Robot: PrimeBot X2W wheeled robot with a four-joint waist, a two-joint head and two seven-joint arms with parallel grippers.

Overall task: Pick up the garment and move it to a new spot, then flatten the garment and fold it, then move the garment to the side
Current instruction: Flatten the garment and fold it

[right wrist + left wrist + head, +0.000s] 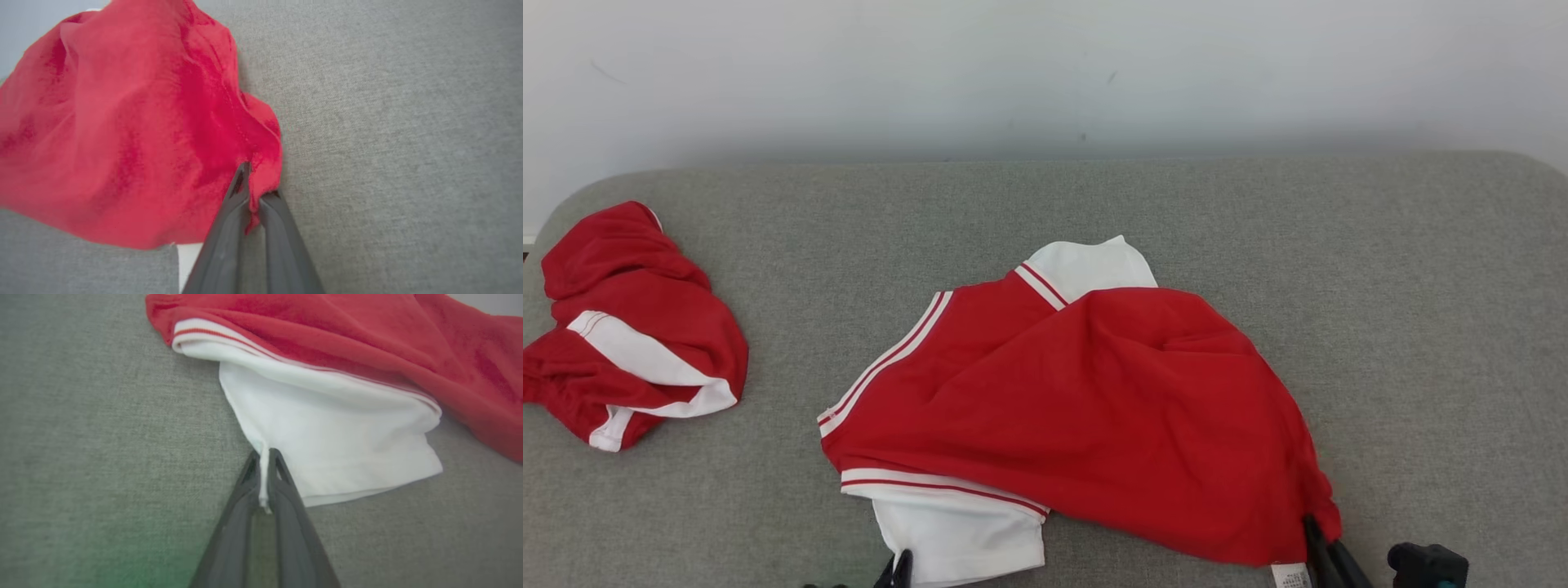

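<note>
The left gripper [264, 455] is pinching its jaws tight on the hem corner of a white sleeve [335, 437] of the garment [1094, 408], with a thin fold of white cloth running down between them. The right gripper [256, 181] is clamping its jaws almost together on a bunched red edge of the same garment.

In the head view the two grips are sitting at about 7 and 5 o'clock of the garment. It is lying rumpled in the middle of the grey cloth-covered counter [1380, 327], its red body draping over two white sleeves, one pointing to 12 o'clock and the other to 7. A small white label [1289, 576] is showing just beside the right gripper.

Two garments are lying on the counter in all. The second garment [637, 327], also red and white, is sitting crumpled well apart at 9 o'clock.
</note>
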